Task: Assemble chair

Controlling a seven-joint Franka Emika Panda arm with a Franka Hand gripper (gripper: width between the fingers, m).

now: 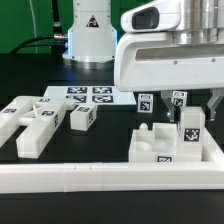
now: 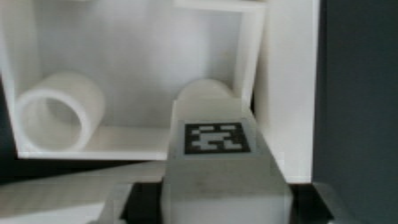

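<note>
Gripping a short tagged bar, the tool hangs over the right end of the seat, at the exterior view's right. In the wrist view its two fingers sit tight against the bar's sides, so I judge it clenched on the bar. The bar stands upright, close against one seat wall; touching or just beside, I cannot tell.

Risks from here:
- The plastic is glossy, so the bar could slip or twist between the fingers if it is lifted fast.
- With the wall so near, a slanted lift could snag the bar's edge and drag the seat along with it.
- A round feature shows inside the seat — peg or socket, I cannot tell — and a swing that way could knock it.

The seat lies on a black worktop, just behind the long white rail that runs along the lower frame. More loose parts lie at middle left: a blocky piece and a small tagged block, well apart from the seat. The marker board lies behind them. Beyond are the arm's white base at top centre, dark cables and a green backdrop.
</note>
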